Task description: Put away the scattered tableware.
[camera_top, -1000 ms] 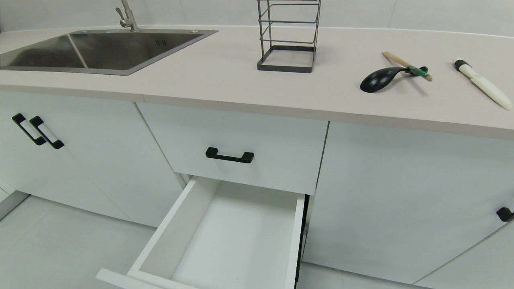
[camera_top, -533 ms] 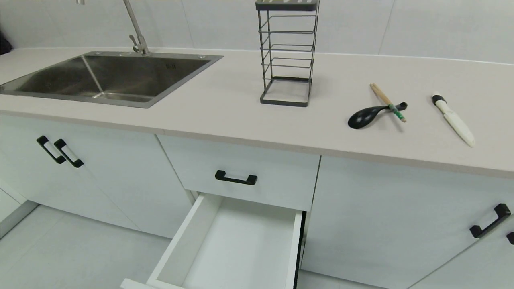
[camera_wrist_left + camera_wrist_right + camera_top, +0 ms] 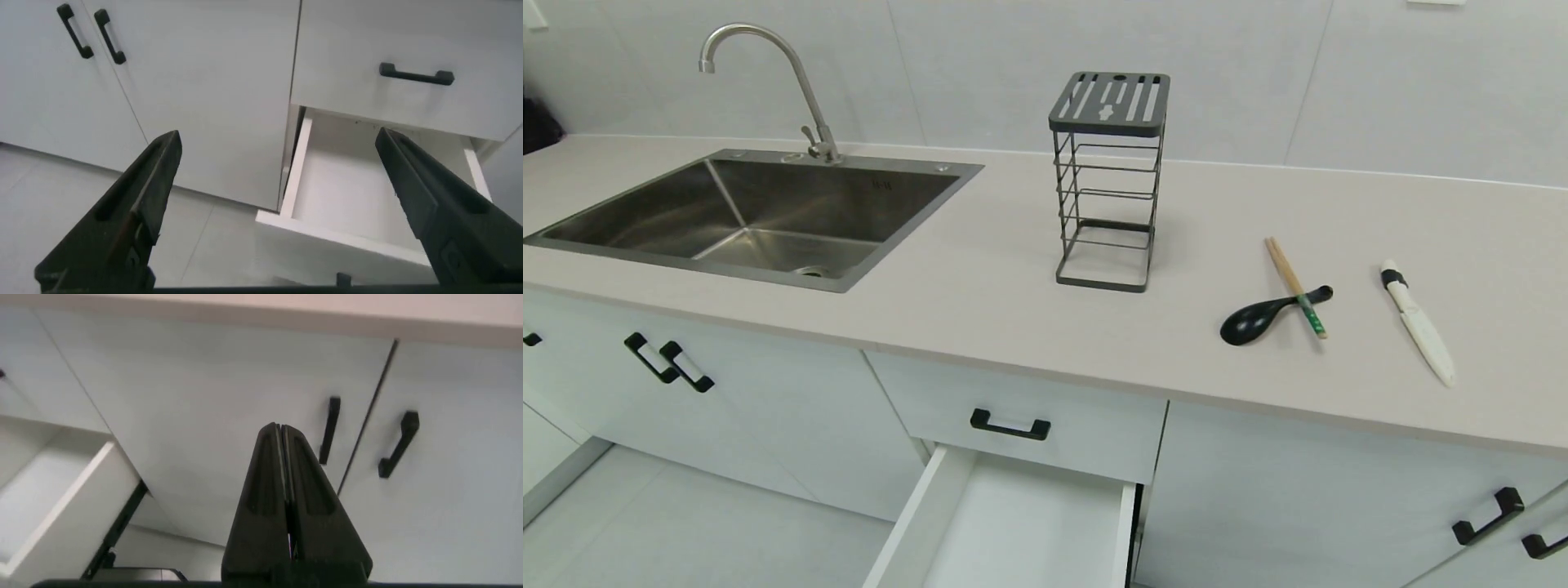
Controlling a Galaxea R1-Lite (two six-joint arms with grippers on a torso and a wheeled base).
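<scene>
**Head view.** The tableware lies on the worktop, at about 4 o'clock from the slotted wire rack.
- The black spoon rests bowl-down.
- A pair of chopsticks lies across the spoon's handle, touching it.
- A white knife lies at 3 o'clock from the spoon, apart from it, with its dark-banded end to the far side.
- The sink and tap sit at 9 o'clock from the rack.
- At 6 o'clock, below a shut drawer, the lower drawer stands pulled out with nothing in it.

**Left wrist view.** The left hand is released, its jaws spread wide and holding nothing. It faces the cabinet fronts and the open drawer.

**Right wrist view.** The right hand is clenched on nothing, its jaws pressed flat together. It faces the cabinet doors and their black door handles, below the worktop edge.

**Assessment.** No item appears stored yet, so the step in hand is judged to be the approach to the first piece.
- The right arm seems better placed, but its hand must release before it comes down.
- The chopsticks are best lifted first, since moving the spoon would disturb them.
- They should be pinched across both sticks at mid-length so they stay paired.
- The knife should be taken by its banded end.
- The slim pieces lie flat, so the descent must be close to the worktop and square to it.
</scene>
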